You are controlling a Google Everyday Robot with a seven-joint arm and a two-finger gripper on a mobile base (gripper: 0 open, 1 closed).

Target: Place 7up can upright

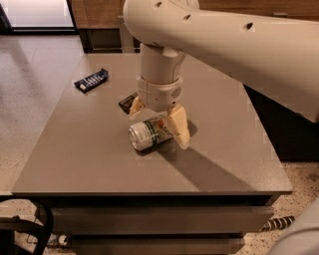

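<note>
7up can (146, 135) on side btwn gripper (157, 126) fingers (178, 127) — spread wide, no grip.

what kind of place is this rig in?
Probably an office or lab test area: speckled hard floor, wooden cabinetry behind, a plain grey table. The gripper hangs open over the 7up can lying on its side.

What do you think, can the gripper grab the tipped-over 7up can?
Probably yes: the gripper hangs open right above the 7up can, one finger either side, with nothing in between.
</note>
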